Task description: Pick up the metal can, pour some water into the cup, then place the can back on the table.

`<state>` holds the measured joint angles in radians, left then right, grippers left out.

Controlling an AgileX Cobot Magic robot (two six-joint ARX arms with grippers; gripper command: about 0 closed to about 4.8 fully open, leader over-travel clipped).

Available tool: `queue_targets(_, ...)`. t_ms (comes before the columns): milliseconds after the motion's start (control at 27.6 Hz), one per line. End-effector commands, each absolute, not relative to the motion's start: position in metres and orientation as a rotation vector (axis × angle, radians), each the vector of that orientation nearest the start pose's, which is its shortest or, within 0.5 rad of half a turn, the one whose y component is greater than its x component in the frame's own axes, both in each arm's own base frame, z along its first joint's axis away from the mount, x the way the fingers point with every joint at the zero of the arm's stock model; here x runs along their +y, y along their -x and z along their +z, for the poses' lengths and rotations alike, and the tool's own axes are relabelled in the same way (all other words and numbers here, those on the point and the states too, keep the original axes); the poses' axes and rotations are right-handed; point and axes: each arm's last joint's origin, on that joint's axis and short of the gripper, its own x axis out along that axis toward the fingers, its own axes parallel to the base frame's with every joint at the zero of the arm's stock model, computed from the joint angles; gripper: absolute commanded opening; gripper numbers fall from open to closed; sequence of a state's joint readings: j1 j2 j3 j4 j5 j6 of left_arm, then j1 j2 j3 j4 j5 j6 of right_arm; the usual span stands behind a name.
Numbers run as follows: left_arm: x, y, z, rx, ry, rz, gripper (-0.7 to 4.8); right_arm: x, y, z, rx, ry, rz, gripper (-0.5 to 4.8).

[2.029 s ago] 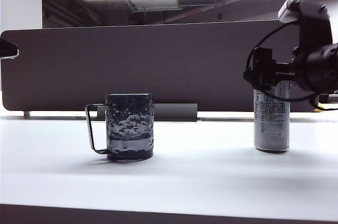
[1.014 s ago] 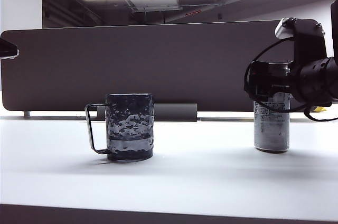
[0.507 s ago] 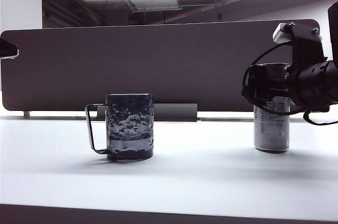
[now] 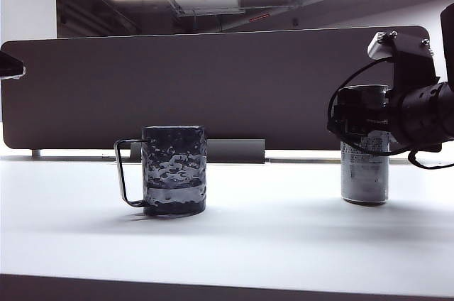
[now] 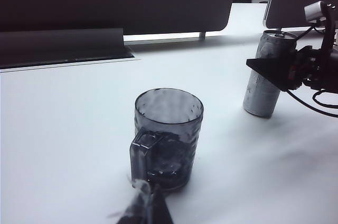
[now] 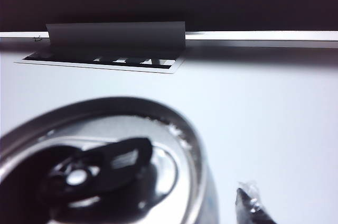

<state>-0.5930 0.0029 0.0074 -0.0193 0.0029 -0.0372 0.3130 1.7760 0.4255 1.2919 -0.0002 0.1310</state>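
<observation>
1. Lower than two seconds earlier, the right gripper [image 4: 355, 120] had come down around the upper part of the metal can [image 4: 364, 173]; the can itself had not shifted.
2. Its fingers stood wide apart, one on each side of the can's top. One dark fingertip [image 6: 251, 205] showed just beside the rim, and I could not tell whether it touched.
3. The can stood upright on the right of the table [image 4: 269, 237], well apart from the cup [image 4: 174, 170], which sat left of centre with its handle pointing away from the can.
4. The left gripper [image 5: 145, 211] hovered near the cup's handle; only a blurred tip showed, but it was shut and empty.
5. I judged the step to be the grasp, not yet made. Next, the fingers needed to close squarely on the can before any lift.
6. Counted: one can, one cup, two grippers. No water stream was visible.
</observation>
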Motion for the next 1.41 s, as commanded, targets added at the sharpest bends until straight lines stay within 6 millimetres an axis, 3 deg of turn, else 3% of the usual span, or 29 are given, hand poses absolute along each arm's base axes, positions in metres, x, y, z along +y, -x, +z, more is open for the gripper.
queue_targets(36, -0.0544, -0.0808, 0.1655, 0.012, 0.033, -0.594, -0.05, 0.0874, -0.2691, 0.1327, 0.062, -0.127, 0.313, 3.55)
queue_targets(72, -0.0544, -0.0808, 0.1655, 0.012, 0.033, -0.594, -0.05, 0.0874, -0.2691, 0.1327, 0.062, -0.126, 0.313, 3.32)
queue_targets(688, -0.0544, -0.0808, 0.1655, 0.012, 0.033, -0.594, -0.05, 0.0874, -0.2691, 0.1327, 0.062, -0.127, 0.313, 3.18)
queue_targets(833, -0.0544, -0.0808, 0.1655, 0.012, 0.033, -0.594, -0.05, 0.0874, -0.2691, 0.1326, 0.062, -0.126, 0.313, 2.50)
queue_targets(1413, -0.0538, -0.0812, 0.1655, 0.012, 0.033, -0.588, -0.05, 0.0900, -0.2683, 0.1364, 0.030, -0.124, 0.378, 2.50)
